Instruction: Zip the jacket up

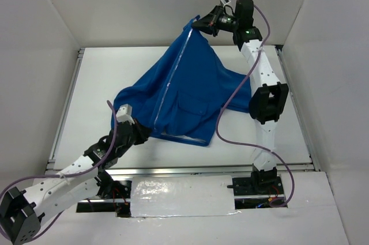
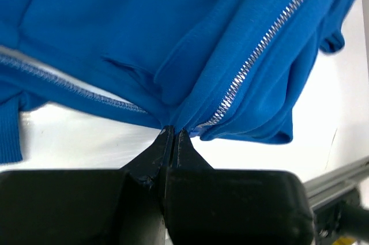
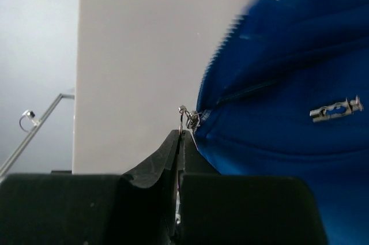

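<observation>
The left gripper is sitting low at the near left of the white table. Its jaws are pinching together on the bottom hem of the blue jacket, right where the metal zipper ends. The jacket is stretching diagonally from there, rising off the table toward the far right. There the right gripper is holding it aloft, jaws clamping the small zipper pull.
</observation>
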### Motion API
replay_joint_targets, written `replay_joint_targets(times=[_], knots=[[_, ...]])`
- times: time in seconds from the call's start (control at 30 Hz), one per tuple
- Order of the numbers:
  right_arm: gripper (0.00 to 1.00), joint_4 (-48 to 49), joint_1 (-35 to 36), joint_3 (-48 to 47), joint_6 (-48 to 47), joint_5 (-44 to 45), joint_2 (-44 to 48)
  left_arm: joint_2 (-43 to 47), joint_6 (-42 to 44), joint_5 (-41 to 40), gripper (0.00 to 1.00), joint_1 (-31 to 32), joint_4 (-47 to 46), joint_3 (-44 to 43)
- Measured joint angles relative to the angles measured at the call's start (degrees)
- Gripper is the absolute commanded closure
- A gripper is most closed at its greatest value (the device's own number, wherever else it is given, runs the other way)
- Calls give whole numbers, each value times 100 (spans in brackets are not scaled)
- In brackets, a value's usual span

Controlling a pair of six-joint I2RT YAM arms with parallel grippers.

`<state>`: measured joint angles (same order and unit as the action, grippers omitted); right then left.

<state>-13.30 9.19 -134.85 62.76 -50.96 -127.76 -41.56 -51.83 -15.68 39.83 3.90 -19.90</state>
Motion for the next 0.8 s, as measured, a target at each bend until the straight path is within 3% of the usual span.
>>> replay_joint_targets(times=[0.23, 0.33, 0.43, 0.8], knots=[[100, -765, -518, 31, -107, 621, 337, 772, -730, -595, 100, 111, 1005, 57], [100, -815, -695, 463, 17, 682, 704, 1193, -951, -765, 100, 125, 1106, 59], [100, -737, -748, 796, 199, 678, 964, 1106, -1106, -815, 100, 140, 1156, 52], [100, -597, -730, 487, 358, 254, 955, 1062, -1158, -699, 100, 168, 966, 133]])
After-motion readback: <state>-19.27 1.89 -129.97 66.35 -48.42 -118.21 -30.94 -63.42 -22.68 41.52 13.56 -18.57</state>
